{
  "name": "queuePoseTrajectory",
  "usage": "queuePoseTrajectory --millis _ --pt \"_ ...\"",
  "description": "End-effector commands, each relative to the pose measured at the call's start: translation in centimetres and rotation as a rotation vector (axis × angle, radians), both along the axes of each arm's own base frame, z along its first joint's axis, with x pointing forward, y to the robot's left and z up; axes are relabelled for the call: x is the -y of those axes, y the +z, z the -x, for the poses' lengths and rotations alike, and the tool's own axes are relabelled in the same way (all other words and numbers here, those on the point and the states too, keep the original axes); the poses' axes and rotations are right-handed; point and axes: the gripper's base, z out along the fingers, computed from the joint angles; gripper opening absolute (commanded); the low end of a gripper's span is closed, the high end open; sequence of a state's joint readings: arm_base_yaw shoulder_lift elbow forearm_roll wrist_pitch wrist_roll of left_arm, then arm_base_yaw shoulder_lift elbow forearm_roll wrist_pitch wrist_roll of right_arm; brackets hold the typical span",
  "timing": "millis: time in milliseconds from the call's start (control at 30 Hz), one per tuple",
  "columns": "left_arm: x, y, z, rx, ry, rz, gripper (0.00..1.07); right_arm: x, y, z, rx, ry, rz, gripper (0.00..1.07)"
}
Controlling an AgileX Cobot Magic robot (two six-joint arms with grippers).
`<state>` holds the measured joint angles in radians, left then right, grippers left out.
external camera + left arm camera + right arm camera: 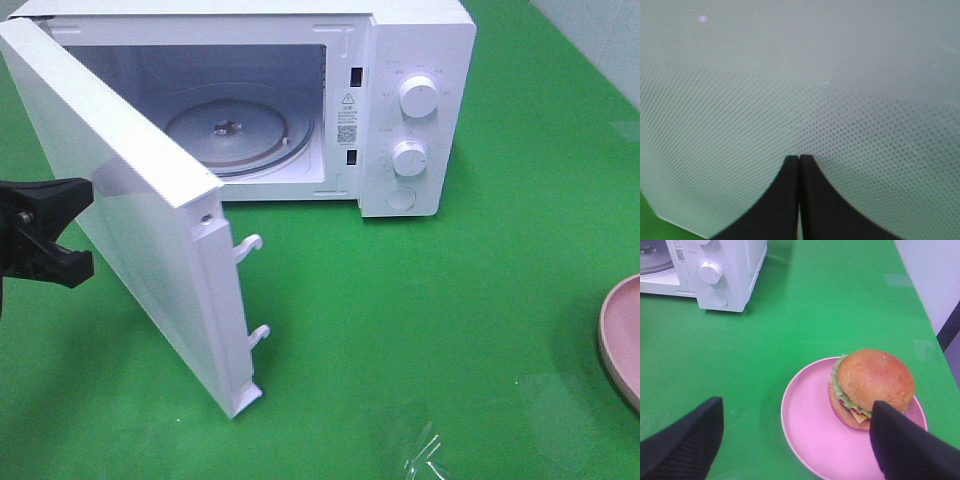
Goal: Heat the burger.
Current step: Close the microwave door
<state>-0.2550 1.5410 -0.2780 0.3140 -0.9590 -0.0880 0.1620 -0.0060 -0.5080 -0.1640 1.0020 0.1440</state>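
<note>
On the green desk (805,315), the burger (871,387) sits on a pink plate (805,430) at right, soft and likely squashable, best grasped around the bun's sides by the spread right pincer (795,440); the left pincer (799,200) is pressed together.

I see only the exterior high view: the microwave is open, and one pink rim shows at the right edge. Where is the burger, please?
Observer: The burger sits on the pink plate, toward one side of it, on the green table.
Operator: Is the right gripper holding it?
Observer: No. The right gripper is open above the plate, with nothing between its fingers.
Operator: And the left gripper?
Observer: The left gripper is shut, its tips at the dotted window of the microwave door.
</note>
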Motion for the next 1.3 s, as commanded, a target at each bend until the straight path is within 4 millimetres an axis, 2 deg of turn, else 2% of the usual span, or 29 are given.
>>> queuePoseTrajectory --millis 33,233,300,467,533,667,767,800,967,1100,1300 --pt "0.8 0.5 -0.6 0.04 -0.005 0.026 0.0 0.0 -0.1 0.3 0.021 0.001 0.002 0.76" --pt "2.3 0.9 -1.9 0.062 -0.003 0.039 0.0 0.0 -0.1 0.3 0.021 0.001 0.002 0.76" --pt "3.6 0.9 -3.0 0.068 0.004 0.05 0.0 0.0 -0.1 0.3 0.021 0.001 0.002 0.76" --pt "4.5 0.8 -3.8 0.062 0.015 0.046 0.0 0.0 -0.1 0.3 0.021 0.001 0.002 0.76" --pt "6.0 0.7 -4.9 0.069 0.008 0.054 0.0 0.0 -0.1 0.3 0.021 0.001 0.002 0.76" --pt "7.3 0.9 -6.3 0.081 0.016 0.077 0.0 0.0 -0.1 0.3 0.021 0.001 0.002 0.76" --pt "7.6 1.0 -6.7 0.081 0.023 0.084 0.0 0.0 -0.1 0.3 0.021 0.001 0.002 0.76" --pt "8.3 1.0 -7.7 0.077 0.035 0.088 0.0 0.0 -0.1 0.3 0.021 0.001 0.002 0.76" --pt "9.3 1.1 -8.9 0.086 0.041 0.092 0.0 0.0 -0.1 0.3 0.021 0.001 0.002 0.76" --pt "11.2 1.1 -11.0 0.085 0.037 0.102 0.0 0.0 -0.1 0.3 0.021 0.001 0.002 0.76" --pt "12.1 1.2 -12.7 0.105 0.04 0.118 0.0 0.0 -0.1 0.3 0.021 0.001 0.002 0.76"
